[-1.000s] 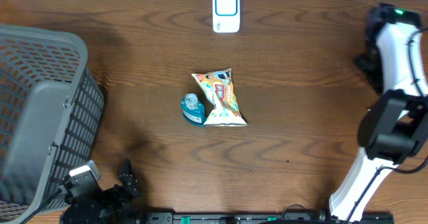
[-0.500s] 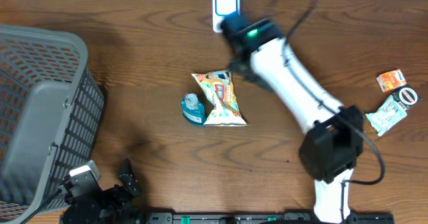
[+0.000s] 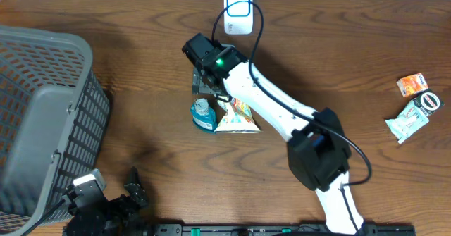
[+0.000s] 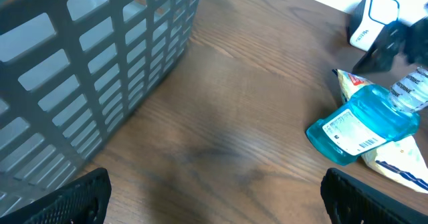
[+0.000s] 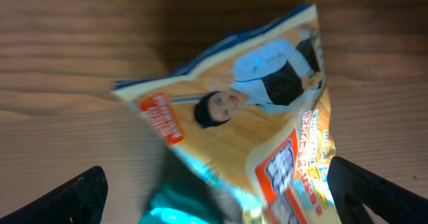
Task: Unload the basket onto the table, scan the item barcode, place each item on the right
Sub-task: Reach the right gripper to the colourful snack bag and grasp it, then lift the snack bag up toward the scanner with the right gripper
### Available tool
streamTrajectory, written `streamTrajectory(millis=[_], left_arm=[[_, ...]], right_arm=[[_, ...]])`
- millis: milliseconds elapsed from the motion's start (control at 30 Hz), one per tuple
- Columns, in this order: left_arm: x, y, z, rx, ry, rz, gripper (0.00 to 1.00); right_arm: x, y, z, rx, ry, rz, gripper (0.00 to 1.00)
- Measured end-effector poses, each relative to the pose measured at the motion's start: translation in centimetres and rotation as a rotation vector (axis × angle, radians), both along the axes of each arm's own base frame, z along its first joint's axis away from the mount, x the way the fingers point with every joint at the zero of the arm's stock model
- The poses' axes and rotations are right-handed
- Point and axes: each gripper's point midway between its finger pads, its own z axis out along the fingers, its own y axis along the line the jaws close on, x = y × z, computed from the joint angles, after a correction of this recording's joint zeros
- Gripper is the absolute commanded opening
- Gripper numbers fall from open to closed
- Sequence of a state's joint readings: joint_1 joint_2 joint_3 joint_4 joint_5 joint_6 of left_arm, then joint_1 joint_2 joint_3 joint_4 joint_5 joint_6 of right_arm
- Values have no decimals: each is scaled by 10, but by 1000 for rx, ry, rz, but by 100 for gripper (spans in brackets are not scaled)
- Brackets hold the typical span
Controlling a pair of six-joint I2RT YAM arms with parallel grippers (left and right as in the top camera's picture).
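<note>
Snack bag (image 3: 241, 118), which I take to be the item to scan, lies flat near the middle of the worktop (image 3: 141, 46), touching a blue bottle (image 3: 203, 115) on its left-hand side, so the task looks under way but the bag not yet scanned: nothing is lifted and no barcode faces the reader. Nearest, at the near edge towards the left corner, the left pincer (image 4: 214, 180) is held raised with its fingers wide apart and nothing between them. Along the left edge stands a grey mesh basket (image 3: 42, 116); no goods show in the part of it that can be seen. Further in, the right arm reaches across the middle, and the right pincer (image 5: 214, 174) hangs over the bag's far end, fingers spread wide, gripping nothing. By my reading, what remains for the bag is all of it: close on the bag, raise it, find the barcode and turn it to the scanner. At the right edge, well apart, lie a small orange packet (image 3: 412, 85) and a pale sachet (image 3: 406, 120). Farthest off, at the middle of the far edge, stands the white barcode scanner (image 3: 238, 10).
</note>
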State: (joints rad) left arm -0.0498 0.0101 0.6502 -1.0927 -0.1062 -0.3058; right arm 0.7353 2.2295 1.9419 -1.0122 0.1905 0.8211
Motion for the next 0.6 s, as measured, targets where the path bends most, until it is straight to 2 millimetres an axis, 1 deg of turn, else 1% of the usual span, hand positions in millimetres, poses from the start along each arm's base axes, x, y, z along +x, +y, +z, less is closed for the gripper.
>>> streamTrajectory(millis=[33,100,167,200,233,333,467,600], left_arm=[[0,0,0,0,0,0,99],[0,0,0,0,0,0,99],[0,0,0,0,0,0,99],[0,0,0,0,0,0,99],[0,0,0,0,0,0,99],[0,0,0,0,0,0,99],[0,0,0,0,0,0,99],[0,0,0,0,0,0,99]], right_arm=[[-3,-3,-12,-25,27,7,94],[-10,-10,-27,-69,76,26,85],[-19,-18,-37,-115,125,46,70],[-24,-21,-41,-136,147,61,56],[-26,-24,-43,-147,160,69,37],[-26,-25,-43,-161,167,124,1],[-23,-35,-44,-153,205,183,1],[-20,-52,-44,-37,315,235,1]])
